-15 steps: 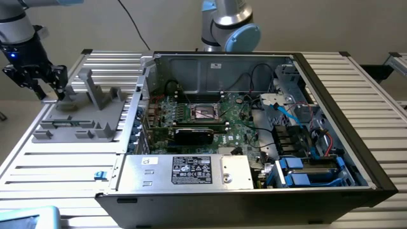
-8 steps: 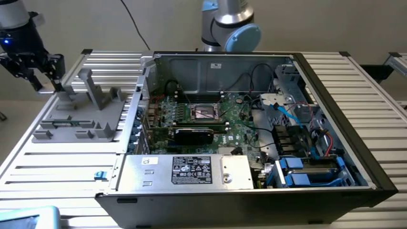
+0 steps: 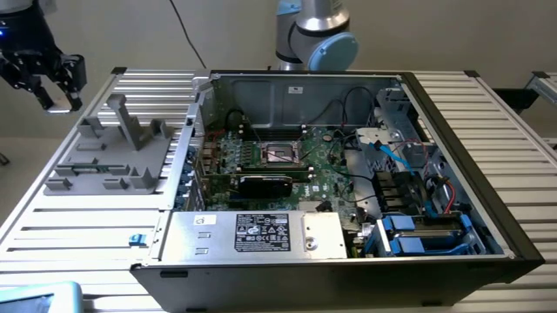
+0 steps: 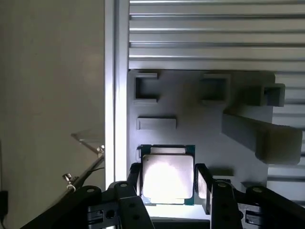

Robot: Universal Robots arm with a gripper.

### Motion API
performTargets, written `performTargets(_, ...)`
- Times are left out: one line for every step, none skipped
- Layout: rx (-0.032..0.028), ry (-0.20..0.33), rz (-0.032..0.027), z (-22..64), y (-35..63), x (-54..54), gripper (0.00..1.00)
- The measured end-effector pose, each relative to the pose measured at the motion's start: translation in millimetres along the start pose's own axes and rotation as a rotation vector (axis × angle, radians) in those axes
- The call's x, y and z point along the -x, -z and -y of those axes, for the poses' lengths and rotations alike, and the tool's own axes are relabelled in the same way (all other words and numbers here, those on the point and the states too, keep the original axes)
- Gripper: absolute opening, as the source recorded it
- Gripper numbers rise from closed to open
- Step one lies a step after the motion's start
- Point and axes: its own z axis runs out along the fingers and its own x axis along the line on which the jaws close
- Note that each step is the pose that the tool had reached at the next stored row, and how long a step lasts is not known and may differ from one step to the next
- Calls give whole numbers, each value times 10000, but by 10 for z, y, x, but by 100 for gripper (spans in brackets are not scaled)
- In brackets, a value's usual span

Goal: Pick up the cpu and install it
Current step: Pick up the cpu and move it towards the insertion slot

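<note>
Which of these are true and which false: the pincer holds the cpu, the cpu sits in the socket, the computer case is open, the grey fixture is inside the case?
1. The pincer holds the cpu between its fingers. True.
2. The cpu sits in the motherboard socket. False: it is in the pincer, off to the exterior view's left of the case.
3. The computer case lies open, its boards showing. True.
4. The grey fixture is inside the case. False: it stands on the table beside the case.
</note>
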Motion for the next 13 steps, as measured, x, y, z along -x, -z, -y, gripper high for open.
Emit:
performTargets(0, 0, -1, 1, 46, 15, 55)
performTargets(0, 0, 0, 2, 94, 35, 55)
performTargets(0, 0, -1, 2, 140, 54, 55)
performTargets(0, -1, -2, 3, 186, 74, 55)
performTargets(0, 0, -1, 4, 232, 96, 55)
performTargets(0, -1, -2, 5, 278, 118, 55)
performTargets(0, 0, -3, 6, 326, 142, 55)
performTargets(0, 0, -3, 7, 371, 165, 55)
performTargets(0, 0, -6, 8, 421, 192, 55)
performTargets(0, 0, -6, 9, 465, 217, 55)
performTargets(0, 1, -7, 10, 515, 246, 55)
performTargets(0, 0, -8, 11, 562, 275, 55)
performTargets(0, 0, -9, 13, 608, 308, 55)
